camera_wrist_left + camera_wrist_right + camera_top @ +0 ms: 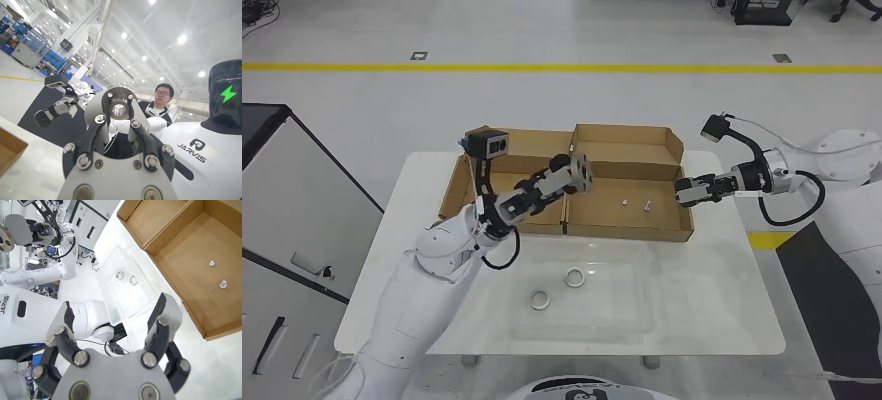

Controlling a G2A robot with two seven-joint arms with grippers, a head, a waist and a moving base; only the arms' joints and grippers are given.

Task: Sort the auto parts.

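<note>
"Nearest, the left gripper (117, 108) is clamped on a flanged metal hub (121, 90), held in the air above where the two cardboard boxes (627, 228) meet."

"And the right gripper (113, 309)?"

"Fingers spread, nothing between them, beside the right box's outer wall. Two bolts (211, 263) lie on that box's floor."

"The rings (574, 277)?"

"Both sit in the clear tray (627, 305), slightly apart."

Surroundings of the work table

Seen from above, a white table (722, 300) fills the centre. A yellow floor line (562, 68) runs across at 12 o'clock, and small square floor plates (419, 55) lie just beyond it at 11 and 1 o'clock. A grey cabinet (292, 210) stands at 9 o'clock and a black mat (822, 310) lies at 4 o'clock.
</note>
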